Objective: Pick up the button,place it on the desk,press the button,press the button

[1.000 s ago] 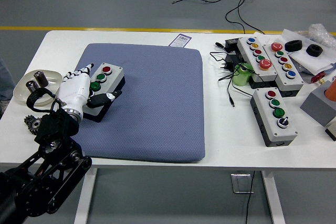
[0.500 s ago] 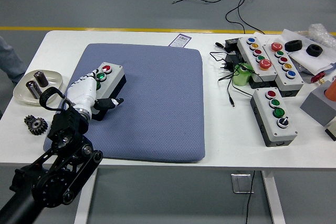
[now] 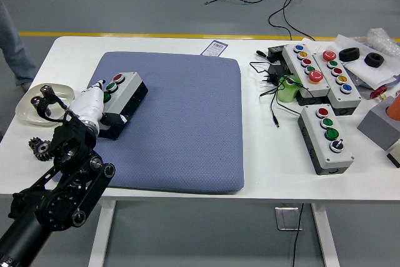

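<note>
A grey button box point(image 3: 127, 90) with a red and a green button on top lies on the left part of the blue mat point(image 3: 187, 129), turned at an angle with its near end raised a little. My left hand point(image 3: 94, 102), white with a black arm, is curled around the box's near-left end, its fingers lying over the top beside the green button. The right arm does not show.
A beige dish point(image 3: 22, 109) and a black gear point(image 3: 40, 148) lie left of the mat. Several other button boxes point(image 3: 327, 136), a green object point(image 3: 289, 88) and cables fill the right side. A person's leg point(image 3: 14, 39) stands at the far left corner.
My left hand has closed around the box and tipped it, shifting it slightly up and left. A person has moved further into view at the top left.
</note>
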Available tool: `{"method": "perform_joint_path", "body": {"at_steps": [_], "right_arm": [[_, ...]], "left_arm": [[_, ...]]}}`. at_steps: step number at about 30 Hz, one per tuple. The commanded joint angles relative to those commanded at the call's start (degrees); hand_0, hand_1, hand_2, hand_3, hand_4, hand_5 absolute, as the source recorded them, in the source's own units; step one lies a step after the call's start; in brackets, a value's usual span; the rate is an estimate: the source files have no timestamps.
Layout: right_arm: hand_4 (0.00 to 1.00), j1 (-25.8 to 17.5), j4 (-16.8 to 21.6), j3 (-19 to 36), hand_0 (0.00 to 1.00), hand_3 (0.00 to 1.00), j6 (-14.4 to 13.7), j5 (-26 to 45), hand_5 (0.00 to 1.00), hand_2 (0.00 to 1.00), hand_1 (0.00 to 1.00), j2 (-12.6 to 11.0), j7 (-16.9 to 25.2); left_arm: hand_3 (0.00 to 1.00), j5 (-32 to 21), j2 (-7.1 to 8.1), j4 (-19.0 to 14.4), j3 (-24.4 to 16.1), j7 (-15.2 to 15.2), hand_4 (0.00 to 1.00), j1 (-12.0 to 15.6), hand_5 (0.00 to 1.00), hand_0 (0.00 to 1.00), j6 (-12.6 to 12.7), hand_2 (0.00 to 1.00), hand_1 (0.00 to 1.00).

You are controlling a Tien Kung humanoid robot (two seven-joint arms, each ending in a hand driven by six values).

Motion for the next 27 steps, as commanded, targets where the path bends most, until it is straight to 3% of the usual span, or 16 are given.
{"method": "perform_joint_path", "body": {"at_steps": [16,20,21,26,27], "right_arm": [[0.316,-0.05,0.00,-0.10,0.551,0.634,0.06,-0.08,0.159,0.725,0.672,0.00,0.00],[0.316,-0.04,0.00,-0.09,0.551,0.634,0.05,-0.06,0.159,0.725,0.672,0.00,0.03],[0.317,-0.03,0.00,-0.08,0.551,0.635,0.05,-0.06,0.159,0.725,0.672,0.00,0.03],[0.317,0.01,0.00,-0.09,0.551,0.635,0.06,-0.09,0.159,0.725,0.672,0.00,0.05],[0.317,0.02,0.00,-0.08,0.550,0.635,0.06,-0.13,0.160,0.723,0.672,0.00,0.05]], "left_arm": [[0.998,0.00,0.00,-1.60,1.68,0.00,0.894,0.46,0.233,0.730,0.30,0.998,0.938],[0.998,0.00,0.00,-2.31,1.33,0.00,0.894,0.70,0.233,0.730,-0.80,0.998,0.938],[0.998,0.00,0.00,-2.42,1.27,0.00,0.945,0.74,0.373,0.802,-0.90,0.998,0.998],[0.998,0.00,0.00,-2.22,0.81,0.00,0.945,0.49,0.373,0.802,-1.03,0.998,0.998],[0.998,0.00,0.00,-2.08,0.87,0.00,0.972,0.40,0.432,0.797,-1.03,0.998,0.998]]}}
